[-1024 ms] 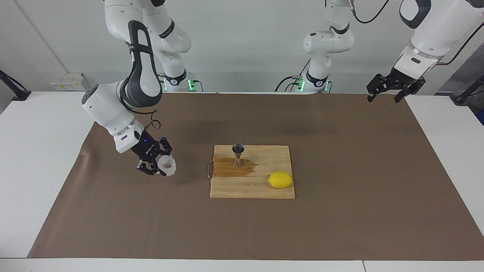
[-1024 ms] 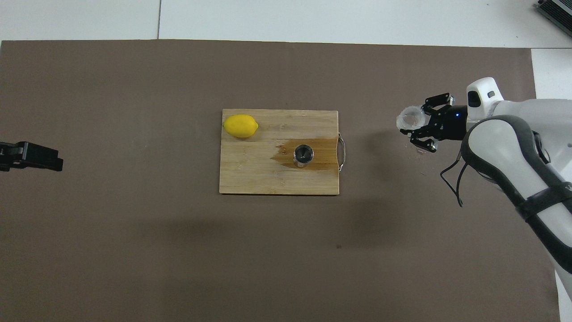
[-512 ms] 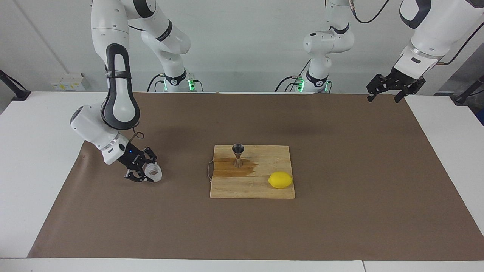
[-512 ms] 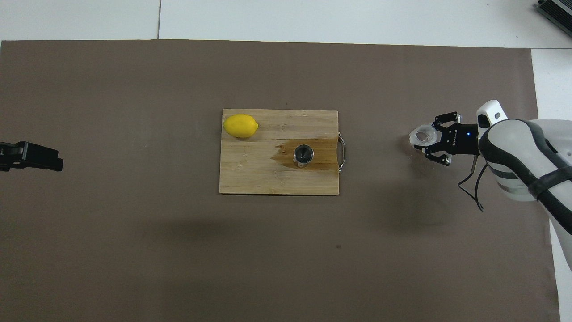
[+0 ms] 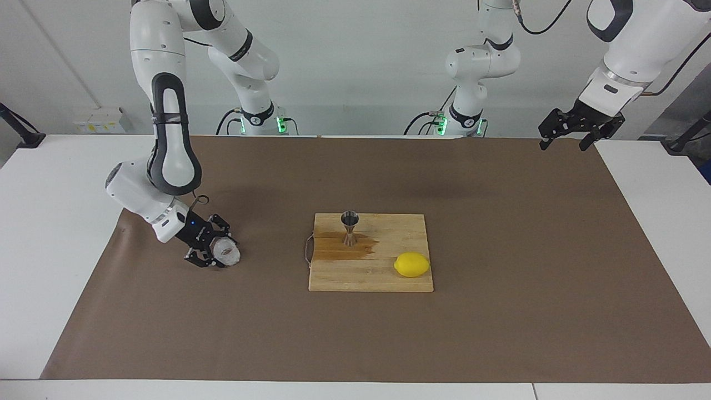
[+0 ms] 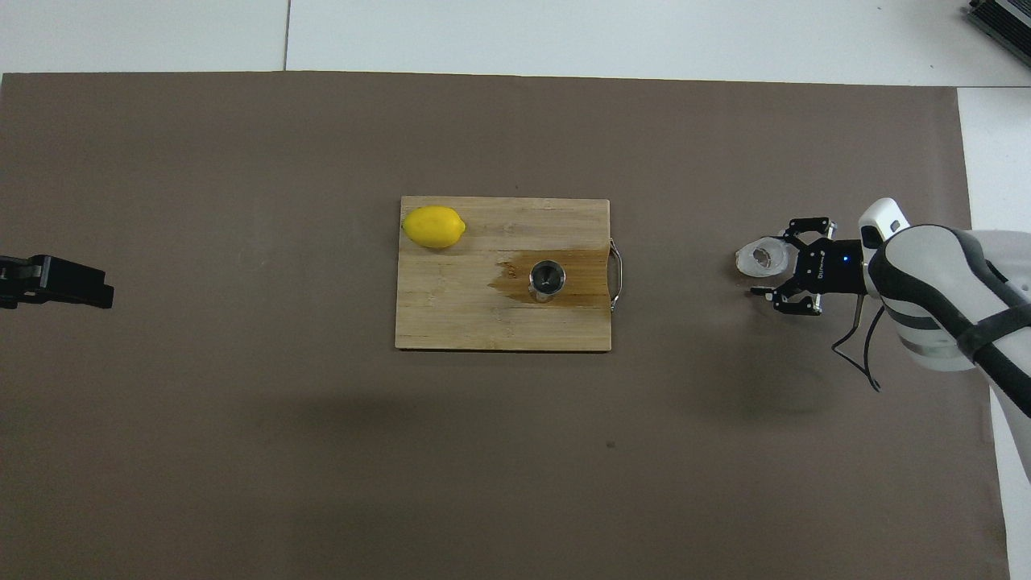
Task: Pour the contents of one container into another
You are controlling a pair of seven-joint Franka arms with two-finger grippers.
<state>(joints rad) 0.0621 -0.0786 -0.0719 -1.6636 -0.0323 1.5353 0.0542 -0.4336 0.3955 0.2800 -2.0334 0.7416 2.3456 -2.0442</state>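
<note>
The whitish bumpy cup (image 5: 226, 253) (image 6: 760, 258) rests tilted on the brown mat toward the right arm's end of the table. My right gripper (image 5: 214, 255) (image 6: 771, 266) is low around it with its fingers spread, and the cup shows a gap to one of them. The steel jigger (image 5: 350, 227) (image 6: 548, 279) stands upright on the wooden cutting board (image 5: 383, 278) (image 6: 451, 322), on a dark wet patch. My left gripper (image 5: 566, 138) (image 6: 56, 282) waits open in the air over the mat's edge at the left arm's end.
A yellow lemon (image 5: 412, 264) (image 6: 434, 226) lies on the board's corner, farther from the robots than the jigger. The board has a wire handle (image 5: 307, 251) on the side toward the cup. The brown mat (image 5: 500, 333) covers most of the table.
My right gripper carried the cup away from the board and down to the mat, then its fingers spread off the cup. The left arm stayed still.
</note>
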